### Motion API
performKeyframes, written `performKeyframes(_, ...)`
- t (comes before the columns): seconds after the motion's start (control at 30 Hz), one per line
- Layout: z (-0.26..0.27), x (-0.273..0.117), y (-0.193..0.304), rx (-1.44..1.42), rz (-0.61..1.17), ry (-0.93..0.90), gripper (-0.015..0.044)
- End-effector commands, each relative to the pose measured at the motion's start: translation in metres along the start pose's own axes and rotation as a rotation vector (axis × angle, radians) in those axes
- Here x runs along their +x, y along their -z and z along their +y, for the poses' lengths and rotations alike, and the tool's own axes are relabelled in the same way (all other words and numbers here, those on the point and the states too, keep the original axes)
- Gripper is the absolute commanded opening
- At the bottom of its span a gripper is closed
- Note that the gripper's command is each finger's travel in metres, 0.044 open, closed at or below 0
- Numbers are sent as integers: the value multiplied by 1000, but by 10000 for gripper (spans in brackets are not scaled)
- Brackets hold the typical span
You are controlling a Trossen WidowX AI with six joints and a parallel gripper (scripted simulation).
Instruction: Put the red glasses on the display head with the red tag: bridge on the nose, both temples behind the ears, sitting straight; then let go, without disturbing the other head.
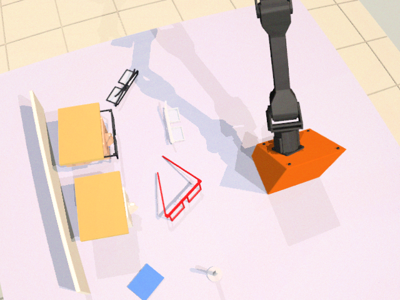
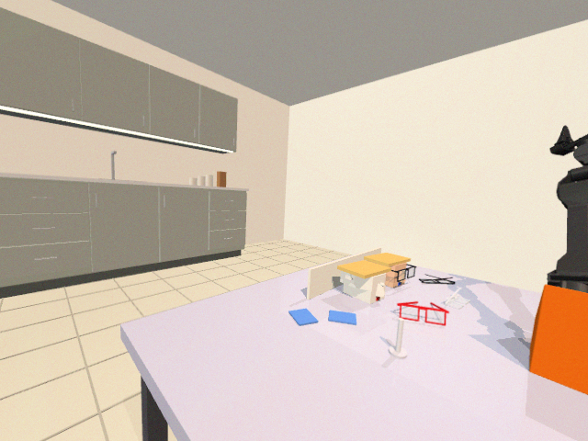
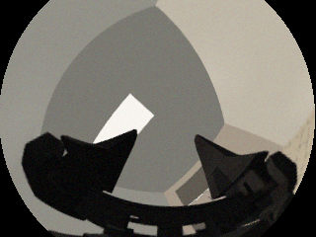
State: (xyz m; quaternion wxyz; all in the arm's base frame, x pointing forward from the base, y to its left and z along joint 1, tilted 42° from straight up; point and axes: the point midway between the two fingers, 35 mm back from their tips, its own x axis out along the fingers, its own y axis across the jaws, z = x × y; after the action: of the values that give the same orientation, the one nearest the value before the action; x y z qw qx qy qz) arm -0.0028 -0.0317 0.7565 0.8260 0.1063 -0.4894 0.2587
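The red glasses [image 1: 183, 199] [image 2: 422, 308] are on the table with both temples spread open. Their lenses face away from the heads and the temple tips point towards the heads' side. The pale head [image 1: 132, 207] [image 2: 358, 287] under the nearer yellow-orange top has a small red tag [image 2: 378, 298] low at its front and wears no glasses. The tan head [image 1: 107, 139] [image 2: 396, 277] beside it wears black-framed glasses [image 1: 114, 134] and has a blue tag. My gripper [image 3: 166, 134] is open and empty, raised far from the glasses; its fingers point at the ceiling and walls.
A cream panel [image 1: 53, 180] [image 2: 322, 278] stands behind the heads. Folded black glasses [image 1: 122, 87] [image 2: 436, 280] and white glasses [image 1: 167, 124] lie nearby. Blue squares [image 1: 145, 282] [image 2: 302, 316] and a white post on a round base [image 1: 214, 274] [image 2: 398, 352] are also there. The orange base block [image 1: 300, 161] carries the arm.
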Motion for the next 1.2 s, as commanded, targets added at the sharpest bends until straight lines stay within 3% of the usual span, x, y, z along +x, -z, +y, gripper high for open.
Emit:
performKeyframes(0.0,0,0,0,0,0,0,426)
performKeyframes(0.23,0,0,0,0,0,0,440)
performKeyframes(0.53,-15,-16,-34,-27,-150,-18,204)
performKeyframes(1.17,-121,-99,-112,-104,-630,156,200)
